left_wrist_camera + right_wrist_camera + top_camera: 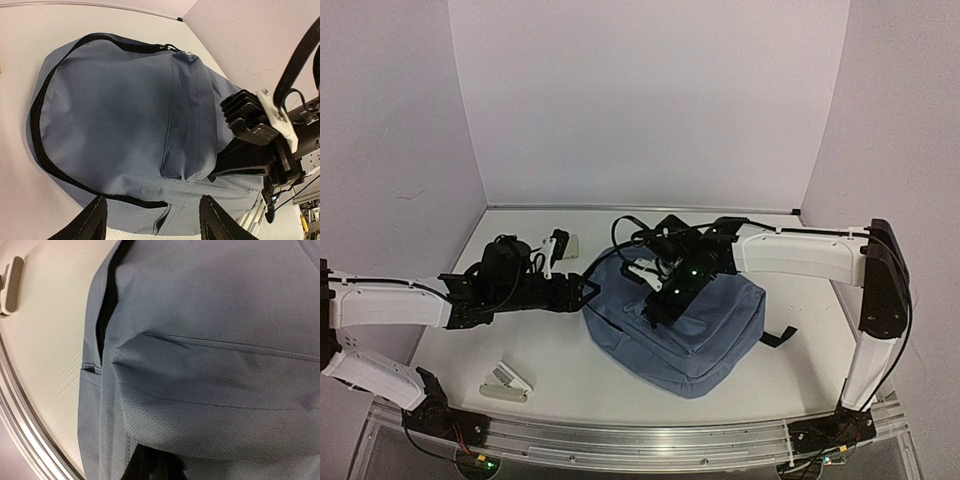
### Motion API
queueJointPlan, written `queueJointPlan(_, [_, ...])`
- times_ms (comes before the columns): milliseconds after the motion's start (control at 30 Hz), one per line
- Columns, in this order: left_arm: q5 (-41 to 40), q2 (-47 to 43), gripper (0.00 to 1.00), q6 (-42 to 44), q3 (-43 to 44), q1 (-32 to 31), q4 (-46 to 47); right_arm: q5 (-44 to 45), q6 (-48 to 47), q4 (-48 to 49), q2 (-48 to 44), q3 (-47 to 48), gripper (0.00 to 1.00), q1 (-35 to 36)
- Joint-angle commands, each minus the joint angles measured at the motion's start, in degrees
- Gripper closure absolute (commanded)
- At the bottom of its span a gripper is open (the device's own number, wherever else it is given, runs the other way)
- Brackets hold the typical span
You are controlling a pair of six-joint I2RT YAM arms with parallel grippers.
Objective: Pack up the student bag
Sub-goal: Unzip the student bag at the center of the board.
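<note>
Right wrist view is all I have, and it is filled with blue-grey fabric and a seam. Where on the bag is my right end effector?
Observer: The right end effector is near the middle of the upward face of the student bag, at the front pocket. I cannot tell whether it grips fabric.
Operator: And the other arm?
Observer: The left end effector is at the bag edge facing the left arm, jaws apart, pointing across the bag.
Operator: Any strap lying outside the bag?
Observer: Yes, one black strap pokes out onto the table on the side toward the right arm's base.
</note>
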Motion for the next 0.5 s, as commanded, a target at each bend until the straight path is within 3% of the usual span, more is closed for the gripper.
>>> queueJointPlan(0, [-0.5, 1.6, 0.37, 4.0, 1.2, 0.3, -1.3, 3.1, -0.3, 2.1, -3.8, 2.8, 1.00, -0.8])
queueJointPlan(200, [1.8, 3.7, 0.35, 10.8, 2.0, 0.1, 1.2, -1.3, 0.9, 1.5, -5.9, 2.4, 1.00, -3.6])
queueJointPlan(467, [-0.4, 8.8, 0.34, 17.9, 4.7, -0.7, 4.5, -15.6, 6.4, 1.1, -6.1, 2.4, 1.00, -8.6])
